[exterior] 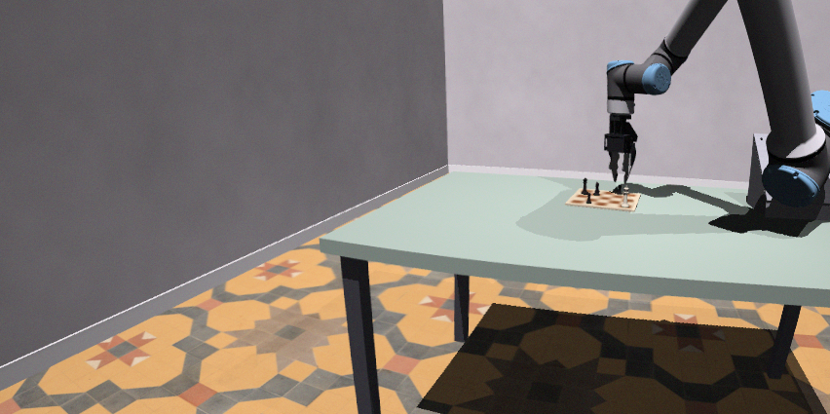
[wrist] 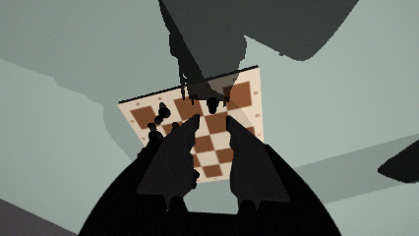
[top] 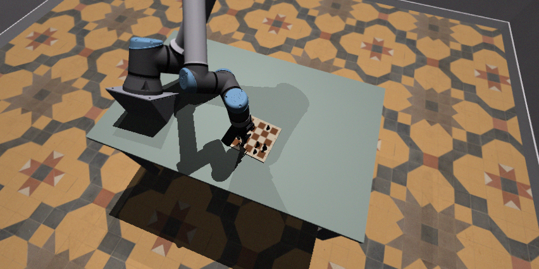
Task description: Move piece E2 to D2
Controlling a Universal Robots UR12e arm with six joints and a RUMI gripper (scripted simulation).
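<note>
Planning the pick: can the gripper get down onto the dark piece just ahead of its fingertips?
Probably yes: the gripper hangs partly open above the dark piece, with nothing between them; neighbouring pieces stand off to one side.

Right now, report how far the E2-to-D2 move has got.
Done: nothing visibly moved; every piece stands on the chessboard. In hand: the hand hangs above the board's near-arm edge, fingers partly open and empty, with a dark piece lined up between them below. Left: descend, grip the piece, shift it one square to D2, release upright.
</note>
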